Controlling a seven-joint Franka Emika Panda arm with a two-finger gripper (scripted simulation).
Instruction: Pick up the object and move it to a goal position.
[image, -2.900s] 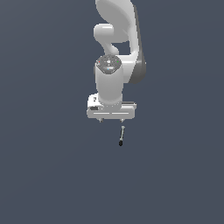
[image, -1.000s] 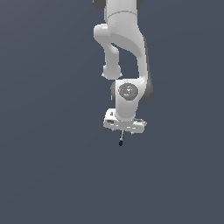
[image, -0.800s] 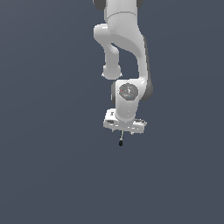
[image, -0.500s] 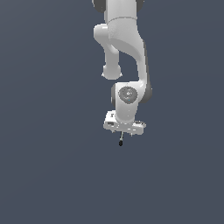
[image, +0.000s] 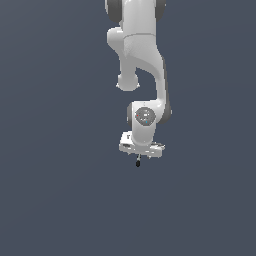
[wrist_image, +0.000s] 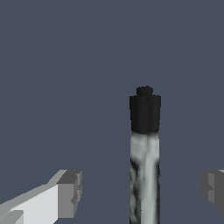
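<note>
Rod (wrist_image: 145, 162), pale grey shaft w/ black tip, sits between the tool's (image: 139, 156) two fingers (wrist_image: 69, 194), pointing away from the wrist. Wrist view: fingers spread, each well clear of the shaft, no contact visible. Exterior view: rod (image: 138, 161) shows as a small dark tip just below the white tool; arm (image: 141, 60) hangs vertically above, tool facing down. Plain dark grey backdrop; whether rod rests on any surface can't be told.

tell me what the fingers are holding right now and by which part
Nothing is held: in the wrist view the rod stands between the fingers, clear gaps either side.
</note>
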